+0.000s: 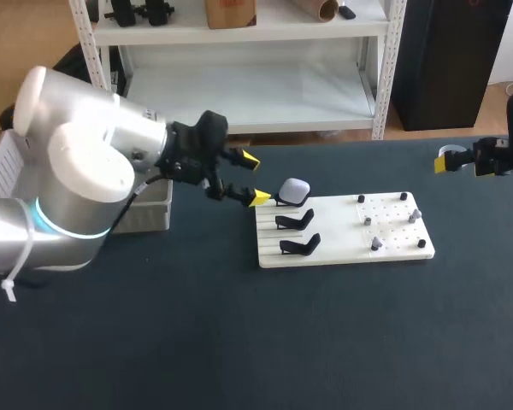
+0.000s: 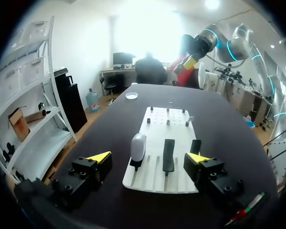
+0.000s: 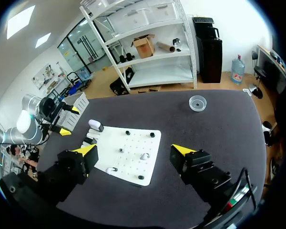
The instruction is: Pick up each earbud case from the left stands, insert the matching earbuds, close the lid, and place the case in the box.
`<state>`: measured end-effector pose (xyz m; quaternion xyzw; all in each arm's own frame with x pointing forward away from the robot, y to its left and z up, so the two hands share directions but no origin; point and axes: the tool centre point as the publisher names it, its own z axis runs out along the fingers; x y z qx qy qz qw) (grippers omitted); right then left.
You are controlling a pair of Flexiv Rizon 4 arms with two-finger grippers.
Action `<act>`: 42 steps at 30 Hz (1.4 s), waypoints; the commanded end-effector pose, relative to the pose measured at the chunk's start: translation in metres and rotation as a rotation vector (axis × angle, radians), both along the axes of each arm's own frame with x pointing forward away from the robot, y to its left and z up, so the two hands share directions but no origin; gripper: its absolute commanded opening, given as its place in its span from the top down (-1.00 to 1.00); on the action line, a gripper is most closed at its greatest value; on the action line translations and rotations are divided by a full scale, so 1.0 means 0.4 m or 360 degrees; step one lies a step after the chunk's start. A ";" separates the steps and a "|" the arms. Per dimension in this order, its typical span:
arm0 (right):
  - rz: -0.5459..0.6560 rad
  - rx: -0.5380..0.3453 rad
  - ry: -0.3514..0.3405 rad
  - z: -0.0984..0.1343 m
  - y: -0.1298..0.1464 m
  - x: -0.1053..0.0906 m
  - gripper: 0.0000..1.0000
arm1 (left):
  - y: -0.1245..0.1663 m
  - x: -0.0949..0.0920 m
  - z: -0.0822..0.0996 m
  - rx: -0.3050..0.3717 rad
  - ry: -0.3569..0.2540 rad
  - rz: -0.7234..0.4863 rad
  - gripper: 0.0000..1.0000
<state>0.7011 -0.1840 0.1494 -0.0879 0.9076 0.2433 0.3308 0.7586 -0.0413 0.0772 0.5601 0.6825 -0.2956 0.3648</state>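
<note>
Left claw point(image 1: 255, 179) gaped wide and empty, white earbud case point(image 1: 293, 189) just ahead; right claw point(image 3: 133, 150) was open and empty too.

Our table point(image 1: 239, 342) has a dark, matt covering that looks like fine cloth. Just ahead of our left gripper point(image 1: 255, 179) we see a white board point(image 1: 333, 231) of smooth plastic with a soft sheen. Its stands point(image 1: 295, 220) are matt black plastic. The earbud case point(image 1: 294, 189) is smooth, faintly glossy plastic. Our left arm point(image 1: 85, 171) has a satin, metal-like shell.
</note>
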 end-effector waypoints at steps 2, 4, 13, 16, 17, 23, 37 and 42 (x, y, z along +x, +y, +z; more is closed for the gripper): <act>0.0002 0.0000 0.0000 0.000 -0.001 0.000 -1.00 | -0.050 0.028 -0.028 0.0012 0.0022 0.0005 -1.00; 0.0002 0.0000 0.0000 0.000 -0.001 0.000 -1.00 | -0.067 0.029 -0.041 0.0005 0.0038 -0.0011 -1.00; 0.0002 0.0000 0.0000 0.000 -0.001 0.000 -1.00 | -0.091 0.039 -0.083 -0.0042 0.0048 -0.0037 -1.00; 0.0002 0.0000 0.0000 0.000 -0.001 0.000 -1.00 | -0.092 0.044 -0.091 -0.0062 0.0047 -0.0044 -1.00; 0.0002 0.0000 0.0000 0.000 -0.001 0.000 -1.00 | -0.092 0.046 -0.092 -0.0063 0.0049 -0.0047 -1.00; 0.0002 0.0000 0.0000 0.000 -0.001 0.000 -1.00 | -0.098 0.054 -0.105 -0.0081 0.0064 -0.0052 -0.76; 0.0002 0.0000 0.0000 0.000 -0.001 0.000 -1.00 | -0.106 0.074 -0.140 -0.0126 0.0130 -0.0084 -0.22; 0.0002 0.0000 0.0000 0.000 -0.001 0.000 -1.00 | -0.114 0.077 -0.148 -0.0128 0.0143 -0.0097 -0.10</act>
